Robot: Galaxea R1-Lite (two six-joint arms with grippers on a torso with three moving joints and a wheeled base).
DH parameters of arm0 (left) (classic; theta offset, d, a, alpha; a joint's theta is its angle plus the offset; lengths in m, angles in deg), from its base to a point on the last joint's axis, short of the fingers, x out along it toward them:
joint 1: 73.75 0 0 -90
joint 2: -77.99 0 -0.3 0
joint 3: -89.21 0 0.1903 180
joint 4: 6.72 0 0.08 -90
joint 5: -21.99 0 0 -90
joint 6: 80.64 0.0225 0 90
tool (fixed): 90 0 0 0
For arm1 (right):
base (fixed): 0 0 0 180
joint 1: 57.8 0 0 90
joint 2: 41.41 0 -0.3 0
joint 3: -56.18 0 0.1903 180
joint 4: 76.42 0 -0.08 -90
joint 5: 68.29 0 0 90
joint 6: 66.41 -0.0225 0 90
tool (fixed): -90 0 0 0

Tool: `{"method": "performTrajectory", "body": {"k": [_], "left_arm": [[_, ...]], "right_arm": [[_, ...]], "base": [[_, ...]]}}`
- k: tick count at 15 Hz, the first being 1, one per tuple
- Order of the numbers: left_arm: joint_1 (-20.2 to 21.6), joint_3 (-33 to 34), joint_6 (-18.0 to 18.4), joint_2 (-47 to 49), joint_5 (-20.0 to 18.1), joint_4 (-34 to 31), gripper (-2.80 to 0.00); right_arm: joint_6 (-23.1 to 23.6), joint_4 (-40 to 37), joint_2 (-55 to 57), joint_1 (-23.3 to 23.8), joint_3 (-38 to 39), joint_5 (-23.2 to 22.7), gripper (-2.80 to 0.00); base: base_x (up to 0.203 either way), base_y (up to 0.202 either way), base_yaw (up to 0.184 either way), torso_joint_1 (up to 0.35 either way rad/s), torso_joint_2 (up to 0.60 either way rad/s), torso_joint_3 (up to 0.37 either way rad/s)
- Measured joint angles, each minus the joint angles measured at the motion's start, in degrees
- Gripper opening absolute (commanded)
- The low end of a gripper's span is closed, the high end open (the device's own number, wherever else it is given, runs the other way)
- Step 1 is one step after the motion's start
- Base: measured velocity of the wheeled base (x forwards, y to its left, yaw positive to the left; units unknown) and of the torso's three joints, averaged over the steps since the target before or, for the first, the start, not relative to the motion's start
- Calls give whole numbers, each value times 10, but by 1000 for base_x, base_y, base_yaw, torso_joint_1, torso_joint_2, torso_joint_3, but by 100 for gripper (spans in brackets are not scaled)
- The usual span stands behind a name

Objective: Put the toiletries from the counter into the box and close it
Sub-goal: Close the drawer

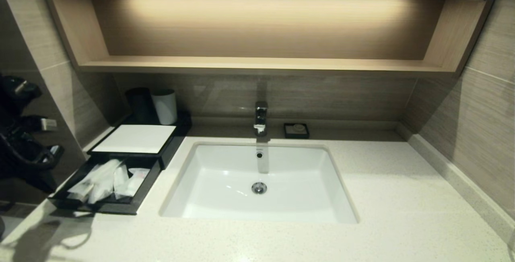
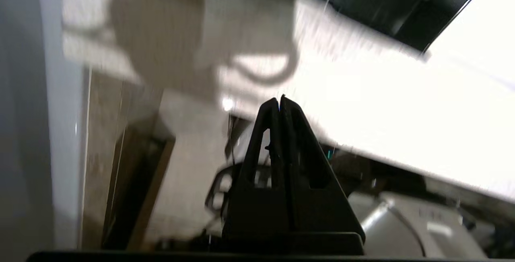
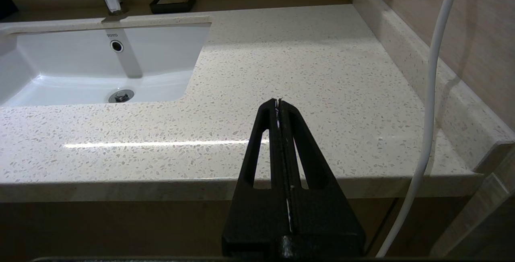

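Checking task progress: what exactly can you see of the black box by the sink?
The box is low, black and rectangular with a flat white top panel, sitting on the counter left of the sink, in front of two cups. Its shallow front drawer is pulled out and holds the toiletries, translucent white packets lying jumbled inside. No gripper touches it.

Open counter ahead of right gripper; wall curb and white cable crowd its outer side.
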Motion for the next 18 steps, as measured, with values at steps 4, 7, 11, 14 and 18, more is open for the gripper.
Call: {"method": "performTrajectory", "body": {"k": [4, 7, 11, 14, 18], "left_arm": [[17, 67, -3, 2, 64, 9, -280], [27, 115, -5, 18, 104, 76, -280], [33, 137, -4, 35, 82, 131, -280], [25, 131, -1, 38, 26, 200, -280], [8, 71, 0, 56, -2, 245, -280]], "right_arm": [[0, 0, 0, 0, 0, 0, -280], [0, 0, 0, 0, 0, 0, -280], [0, 0, 0, 0, 0, 0, -280], [0, 0, 0, 0, 0, 0, -280], [0, 0, 0, 0, 0, 0, -280]], "base": [[0, 0, 0, 0, 0, 0], [0, 0, 0, 0, 0, 0], [0, 0, 0, 0, 0, 0], [0, 0, 0, 0, 0, 0], [0, 0, 0, 0, 0, 0]]}}
